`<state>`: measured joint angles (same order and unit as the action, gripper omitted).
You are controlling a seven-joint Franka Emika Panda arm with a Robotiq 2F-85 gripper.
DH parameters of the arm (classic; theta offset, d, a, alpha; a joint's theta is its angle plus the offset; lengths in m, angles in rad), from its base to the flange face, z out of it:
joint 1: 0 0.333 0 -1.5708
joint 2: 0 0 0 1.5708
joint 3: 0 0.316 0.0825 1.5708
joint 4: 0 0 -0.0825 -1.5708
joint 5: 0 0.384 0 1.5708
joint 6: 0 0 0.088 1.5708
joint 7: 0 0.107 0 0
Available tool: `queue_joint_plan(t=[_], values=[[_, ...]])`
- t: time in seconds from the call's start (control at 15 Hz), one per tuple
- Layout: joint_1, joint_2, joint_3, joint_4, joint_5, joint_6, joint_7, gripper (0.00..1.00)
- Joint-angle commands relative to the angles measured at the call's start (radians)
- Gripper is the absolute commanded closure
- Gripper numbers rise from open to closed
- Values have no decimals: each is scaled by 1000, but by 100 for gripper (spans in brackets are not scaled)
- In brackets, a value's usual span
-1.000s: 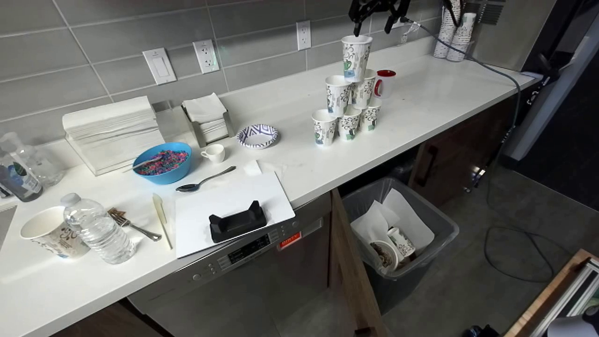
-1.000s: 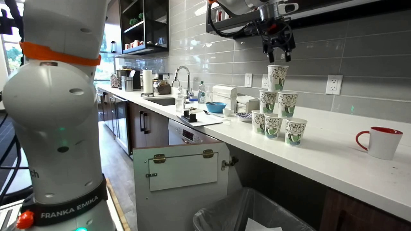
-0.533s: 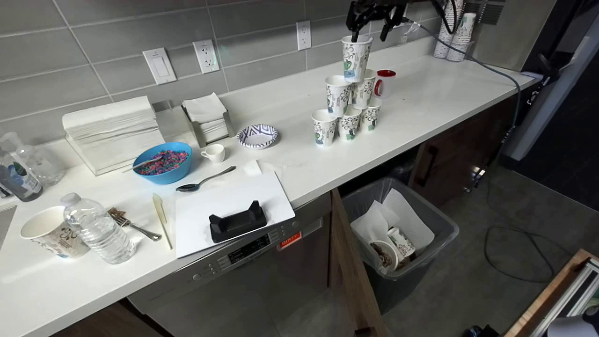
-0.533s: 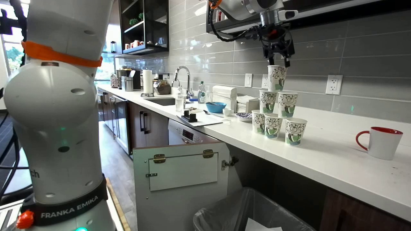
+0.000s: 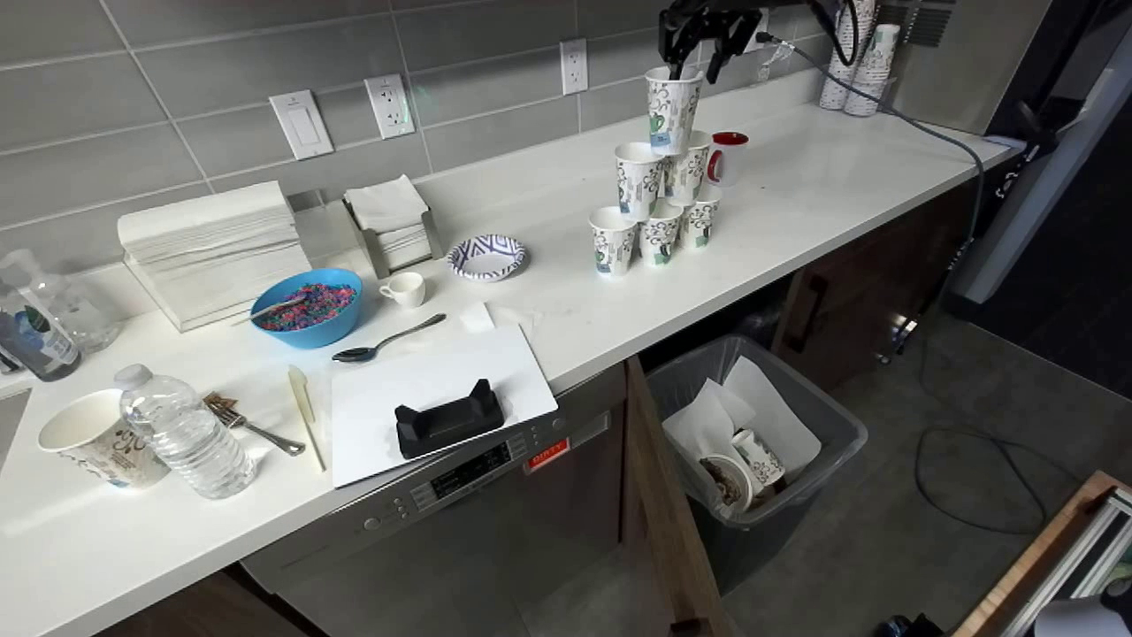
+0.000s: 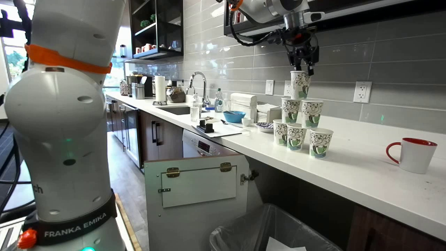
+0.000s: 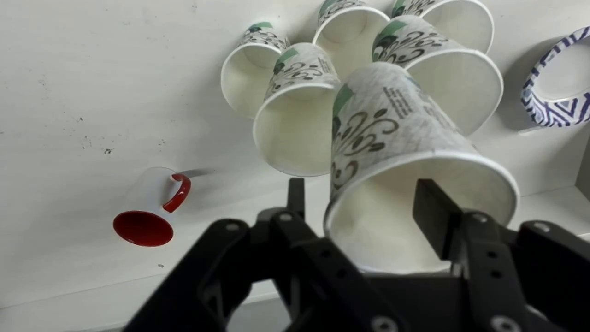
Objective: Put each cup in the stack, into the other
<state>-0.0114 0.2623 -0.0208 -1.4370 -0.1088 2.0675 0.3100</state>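
Note:
The stack is a pyramid of white patterned paper cups, all upright. The top cup [image 5: 672,119] also shows in an exterior view [image 6: 300,85] and in the wrist view [image 7: 392,124]. It rests across two middle cups [image 5: 638,181] [image 6: 312,113]. Under them stand three bottom cups [image 5: 612,243] [image 5: 660,234] [image 6: 320,143] on the counter. My gripper [image 5: 693,77] is open at the top cup's rim, also in an exterior view [image 6: 304,70]. In the wrist view my gripper [image 7: 364,203] has its right finger [image 7: 435,216] over the cup's mouth and its left finger outside the rim, apart from the wall.
A white mug with red inside [image 6: 416,155] stands on the counter beside the pyramid. A patterned bowl [image 5: 486,257] lies on the pyramid's opposite side. The tiled wall [image 6: 345,62] is behind. A bin [image 5: 752,442] and an open cabinet door [image 6: 195,195] are below the counter.
My gripper has come down to the top cup's rim, with one fingertip now at or inside its mouth. The gap between the fingers looks narrower. The cups have not moved.

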Motion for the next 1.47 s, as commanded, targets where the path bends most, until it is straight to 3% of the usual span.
queue_joint_plan(t=[0.0,0.2,0.33,0.53,0.67,1.4], values=[[17,26,-16,36,-10,-15,16,41],[19,30,-17,44,-11,-15,17,45],[21,33,-17,49,-10,-14,18,55],[23,36,-17,54,-10,-13,19,88],[24,35,-18,54,-9,-12,20,100],[31,7,-6,62,-11,3,32,99]])
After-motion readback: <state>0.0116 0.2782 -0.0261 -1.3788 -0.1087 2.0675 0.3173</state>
